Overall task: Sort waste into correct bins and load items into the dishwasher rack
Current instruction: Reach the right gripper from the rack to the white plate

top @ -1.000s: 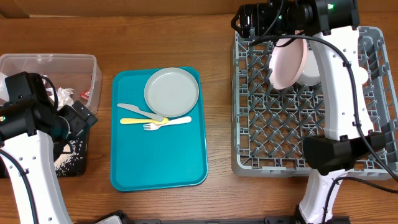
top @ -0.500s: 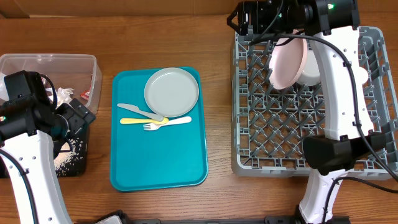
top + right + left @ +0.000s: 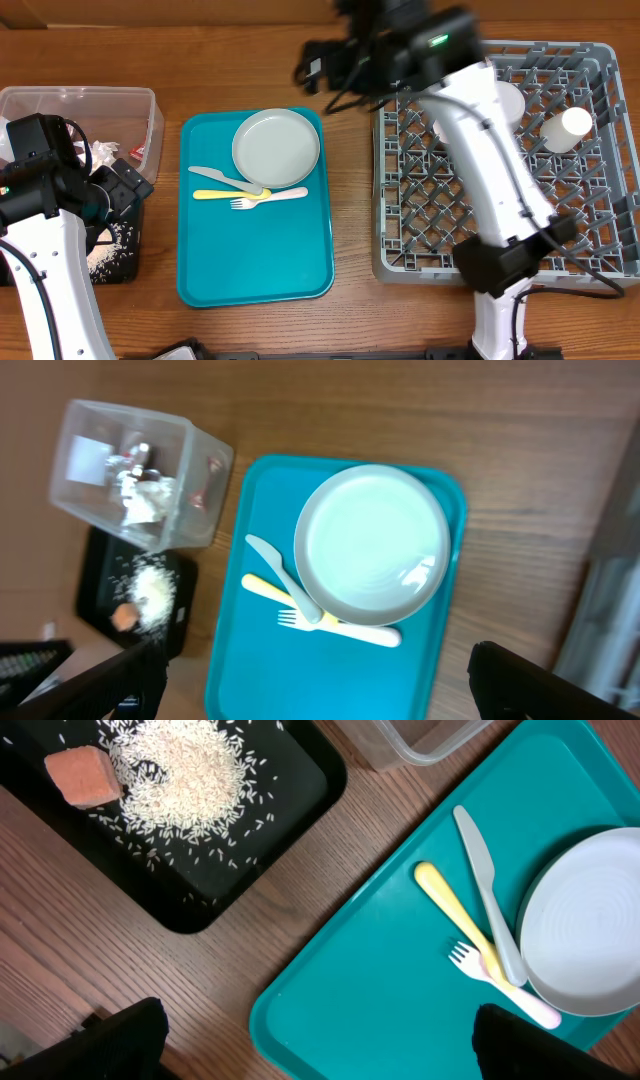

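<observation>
My right arm (image 3: pixel 480 130) is blurred overhead and hides part of the rack (image 3: pixel 600 230). Left arm (image 3: pixel 50 250) covers most of the black tray (image 3: pixel 290 800). Left gripper (image 3: pixel 320 1045) and right gripper (image 3: pixel 315 685) are spread, empty. Plate (image 3: pixel 590 920), knife (image 3: pixel 488 890), spoon (image 3: pixel 450 905), fork (image 3: pixel 500 990) on teal tray (image 3: pixel 380 990).

In the overhead view, the left arm (image 3: pixel 40 270) at the left edge is made up of white shell links joined by bulky black joint housings, with thin black cables looped alongside. The right arm (image 3: pixel 480 130), right of centre, is built alike, and a small green light is lit near its top. Black fingers (image 3: pixel 120 1040) are seen at the lower corners of each wrist view.
</observation>
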`<state>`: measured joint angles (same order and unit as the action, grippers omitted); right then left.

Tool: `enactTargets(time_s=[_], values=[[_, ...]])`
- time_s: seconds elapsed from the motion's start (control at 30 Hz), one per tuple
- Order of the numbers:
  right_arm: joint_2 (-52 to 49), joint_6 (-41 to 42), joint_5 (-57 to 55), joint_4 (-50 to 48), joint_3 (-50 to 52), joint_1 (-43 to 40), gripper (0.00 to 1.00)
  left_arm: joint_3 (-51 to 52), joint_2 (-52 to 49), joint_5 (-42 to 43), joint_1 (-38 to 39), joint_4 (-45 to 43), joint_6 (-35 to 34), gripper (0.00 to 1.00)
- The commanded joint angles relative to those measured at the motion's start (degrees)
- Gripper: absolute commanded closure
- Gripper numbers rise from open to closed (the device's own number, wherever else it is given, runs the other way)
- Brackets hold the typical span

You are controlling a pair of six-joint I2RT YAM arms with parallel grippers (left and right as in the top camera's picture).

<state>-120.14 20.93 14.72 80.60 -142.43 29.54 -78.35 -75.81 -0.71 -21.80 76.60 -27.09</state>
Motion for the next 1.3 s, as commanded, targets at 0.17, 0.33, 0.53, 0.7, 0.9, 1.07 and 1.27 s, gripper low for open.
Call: enactTargets(time_s=[0.17,0.33,0.53,0.7,0.9,1.07,1.27], values=[[-0.4,10.1,-18.9,-4.0,1.9,9.0,0.00,0.3,0.1,-0.8,-0.3,-0.2,-0.8,0.00],[-1.6,30.6,-19.2,-2.6,4.5,7.1,0.00,0.3,0.1,-0.8,-0.3,-0.2,-0.8,0.00],[-4.5,33.3,-11.9,-7.4,10.7,6.9,0.00,0.3,0.1,-0.8,-0.3,-0.2,-0.8,0.00],[-8.8,36.5,-11.1,-9.3,13.9,8.1,0.00,0.3,0.1,-0.8,-0.3,-0.2,-0.8,0.00],[-13.5,37.9,-9.5,-9.7,14.0,8.1,0.00,0.3,0.1,-0.8,-0.3,-0.2,-0.8,0.00],[-15.4,37.9,-9.7,-9.1,14.1,9.0,0.00,0.3,0.1,-0.8,-0.3,-0.2,-0.8,0.00],[-16.6,41.1,-12.9,-7.3,15.9,9.0,0.00,0.3,0.1,-0.8,-0.3,-0.2,-0.8,0.00]])
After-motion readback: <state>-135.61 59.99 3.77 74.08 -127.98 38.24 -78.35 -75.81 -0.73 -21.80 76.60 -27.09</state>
